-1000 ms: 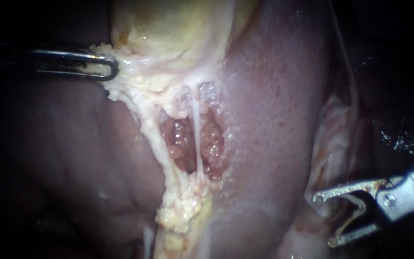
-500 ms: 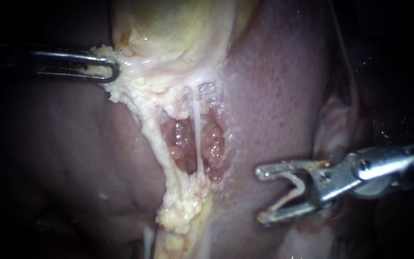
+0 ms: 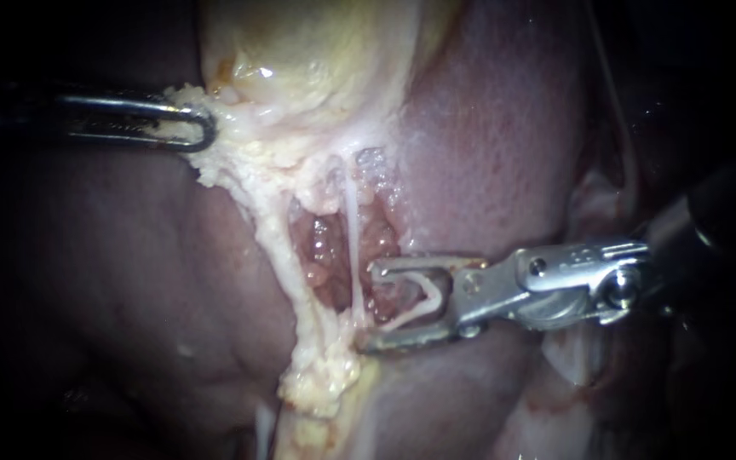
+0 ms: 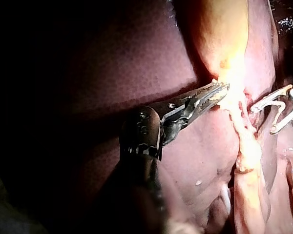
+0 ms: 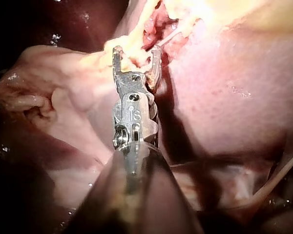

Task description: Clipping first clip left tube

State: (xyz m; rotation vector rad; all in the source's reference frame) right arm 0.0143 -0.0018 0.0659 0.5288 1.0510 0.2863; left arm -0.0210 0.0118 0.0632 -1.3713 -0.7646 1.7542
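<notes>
Right instrument (image 3: 372, 305): jaws wide, carrying an open clip (image 3: 423, 302); just advanced into the dissected window.
Left tube (image 3: 276, 247): not yet straddled.
Left instrument (image 3: 202, 129): clamped on the gallbladder edge (image 3: 223, 158).

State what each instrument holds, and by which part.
Left instrument: fatty tissue, gripped at its edge below the gallbladder. Right instrument: an open clip, its legs seated along both jaws; no tissue gripped.
</notes>
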